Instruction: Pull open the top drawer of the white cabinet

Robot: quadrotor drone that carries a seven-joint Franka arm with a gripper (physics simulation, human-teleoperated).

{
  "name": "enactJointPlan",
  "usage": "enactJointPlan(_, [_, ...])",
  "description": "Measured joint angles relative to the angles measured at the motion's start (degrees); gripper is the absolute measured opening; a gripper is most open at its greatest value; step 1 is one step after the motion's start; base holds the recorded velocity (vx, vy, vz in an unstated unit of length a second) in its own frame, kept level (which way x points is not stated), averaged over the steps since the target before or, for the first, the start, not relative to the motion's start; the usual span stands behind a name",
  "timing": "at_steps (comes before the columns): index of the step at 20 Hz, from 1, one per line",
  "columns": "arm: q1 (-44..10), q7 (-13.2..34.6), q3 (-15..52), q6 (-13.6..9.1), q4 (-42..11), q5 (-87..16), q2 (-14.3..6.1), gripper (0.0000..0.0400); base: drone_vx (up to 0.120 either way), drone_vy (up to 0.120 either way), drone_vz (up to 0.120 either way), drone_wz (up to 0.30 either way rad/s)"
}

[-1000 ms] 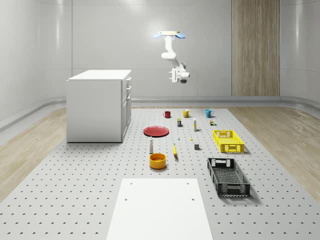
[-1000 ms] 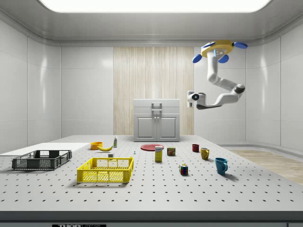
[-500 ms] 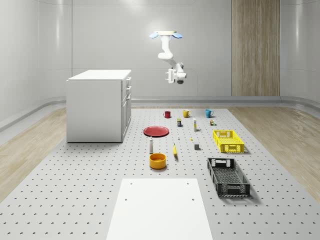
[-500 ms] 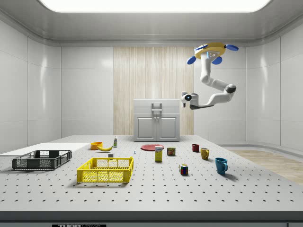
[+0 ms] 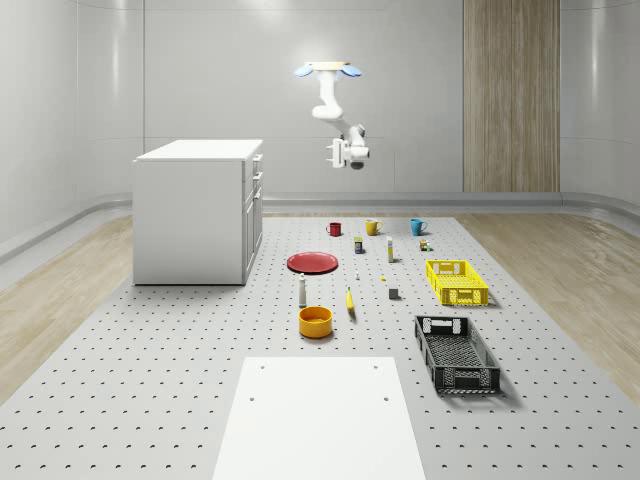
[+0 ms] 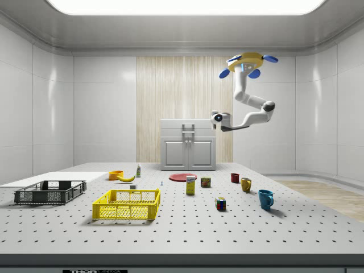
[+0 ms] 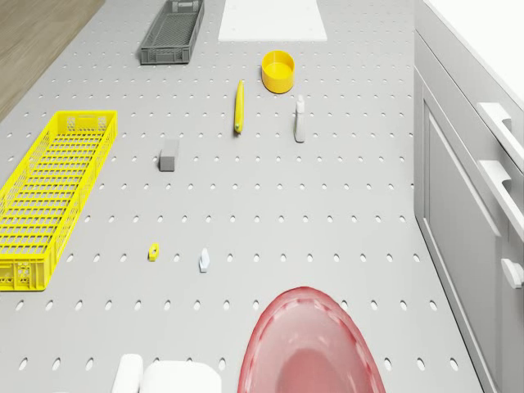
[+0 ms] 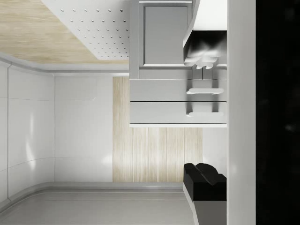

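The white cabinet [image 5: 195, 210] stands at the whole-scene view's left, with its drawer fronts facing right. Its top drawer [image 6: 188, 125] is closed, handle [image 8: 205, 114] standing out from the front; the same drawer [image 5: 257, 164] is a thin strip just under the cabinet's top. The drone [image 5: 323, 70] hovers high above the table, to the right of the cabinet. My gripper [image 5: 337, 155] hangs at about top-drawer height, well clear of the front. In the side view my gripper [image 6: 215, 118] points at the cabinet [image 6: 188, 145]. The wrist view shows the fingers [image 8: 206, 180] spread wide, with nothing held.
A red plate [image 5: 312, 262] lies on the perforated table [image 5: 150, 380] below the arm. Mugs [image 5: 372, 227], a yellow crate [image 5: 456, 282], a black crate [image 5: 456, 354], a yellow bowl [image 5: 315, 321], a banana [image 5: 350, 301] and a white mat [image 5: 318, 415] lie further out.
The drone and arm have drifted toward the cabinet, leftward in both the whole-scene and side views. The gripper stays at about the same height. The cabinet's drawers have not moved.
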Motion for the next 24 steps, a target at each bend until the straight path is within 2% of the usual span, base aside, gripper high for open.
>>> enactJointPlan(3, [0.38, 0.28, -0.12, 0.36, -0.05, -0.34, -0.42, 0.0305, 0.12, 0.0, 0.0, 0.0])
enactJointPlan(9, [1.07, 0.8, -0.33, 1.01, -0.15, -0.96, -1.19, 0.0305, 0.12, -0.1, 0.0, 0.0])
enactJointPlan(24, [2.5, 1.93, -0.75, 2.37, -0.36, -2.31, -2.82, 0.0305, 0.12, 0.0, 0.0, 0.0])
